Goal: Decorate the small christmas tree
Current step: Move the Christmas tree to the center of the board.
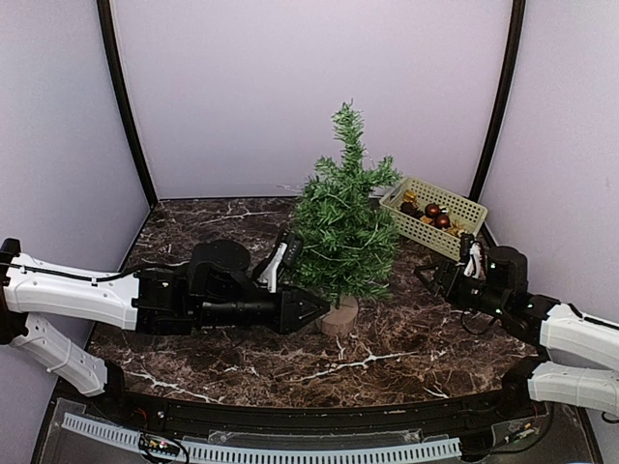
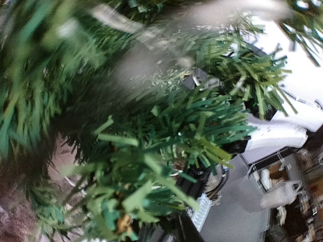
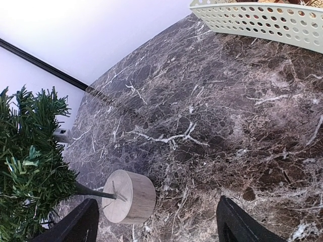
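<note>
The left gripper [image 1: 311,309] is pushed in among the lowest branches of the small christmas tree [image 1: 344,227], which stands upright mid-table; it is nearly shut, but whether it is still closing cannot be told. The right gripper [image 3: 157,201] is spread wide, empty, near the basket [image 1: 422,233] of baubles [image 1: 432,210]. Steadying appears underway; a bauble must be fetched next.

The tree [image 2: 166,131] fills most of the frame with green needle branches, blurred and very close to the lens, from the upper left to the lower middle. At the right edge, behind the needles, is a white arm [image 2: 282,133] with black cables. A brownish patch of table [image 2: 12,222] shows at the lower left.
</note>
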